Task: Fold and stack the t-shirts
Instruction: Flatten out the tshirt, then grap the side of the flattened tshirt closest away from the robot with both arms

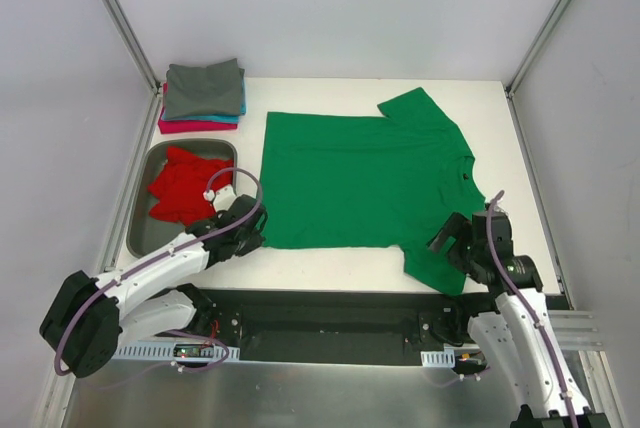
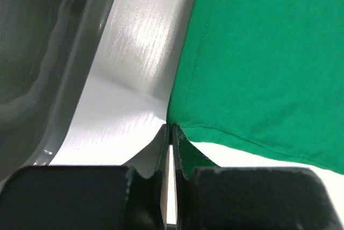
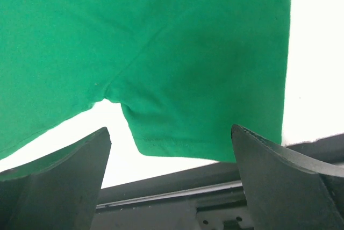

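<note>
The top view looks down over the whole worktop from its near edge. Both wrist views sit close above the green t-shirt, also in the top view.

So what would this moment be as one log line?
left tool: shut on green t-shirt hem corner | right tool: open at sleeve | red t-shirt: in tray | folded stack: far left

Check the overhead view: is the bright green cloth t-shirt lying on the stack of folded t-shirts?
No, the bright green cloth t-shirt lies spread flat on the white table, apart from the folded stack.
</note>
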You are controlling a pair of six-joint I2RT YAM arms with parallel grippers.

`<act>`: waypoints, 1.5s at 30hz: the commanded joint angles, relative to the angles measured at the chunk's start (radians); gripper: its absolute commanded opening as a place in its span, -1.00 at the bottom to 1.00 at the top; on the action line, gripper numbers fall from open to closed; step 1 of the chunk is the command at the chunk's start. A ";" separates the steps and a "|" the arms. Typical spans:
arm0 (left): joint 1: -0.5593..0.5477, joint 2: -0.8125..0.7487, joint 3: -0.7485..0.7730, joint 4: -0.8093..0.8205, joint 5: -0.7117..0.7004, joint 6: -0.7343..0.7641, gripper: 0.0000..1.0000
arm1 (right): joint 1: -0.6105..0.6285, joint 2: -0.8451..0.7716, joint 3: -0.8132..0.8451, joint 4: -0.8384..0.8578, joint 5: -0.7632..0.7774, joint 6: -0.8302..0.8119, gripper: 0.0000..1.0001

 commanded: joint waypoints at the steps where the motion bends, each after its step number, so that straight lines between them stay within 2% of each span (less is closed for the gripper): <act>1: -0.010 -0.048 -0.023 0.004 0.012 0.037 -1.00 | -0.004 -0.072 -0.036 -0.158 0.037 0.149 0.93; 6: -0.009 -0.066 -0.028 0.005 0.012 0.038 -1.00 | -0.004 -0.106 -0.102 -0.103 0.094 0.202 0.98; 13: -0.010 -0.059 -0.025 0.004 -0.006 0.037 -1.00 | -0.004 0.052 -0.160 -0.003 0.096 0.284 0.76; 17: -0.009 -0.060 -0.014 0.007 -0.006 0.048 -1.00 | -0.002 0.057 -0.165 0.031 0.134 0.302 0.61; 21: -0.009 -0.054 -0.008 0.007 -0.008 0.048 -1.00 | -0.002 0.028 -0.186 0.061 0.148 0.302 0.19; 23: -0.009 -0.051 -0.003 0.007 -0.008 0.046 -1.00 | -0.004 0.020 -0.192 0.069 0.151 0.294 0.08; 28: -0.009 -0.045 0.000 0.005 -0.003 0.043 -1.00 | -0.002 0.009 -0.192 0.069 0.140 0.274 -0.40; 32: -0.009 -0.051 -0.002 0.005 0.002 0.046 -1.00 | -0.004 0.003 -0.191 0.066 0.119 0.249 -0.98; 45: -0.009 -0.157 -0.040 -0.038 0.000 0.002 -1.00 | -0.004 -0.181 0.007 -0.167 0.128 0.210 -0.99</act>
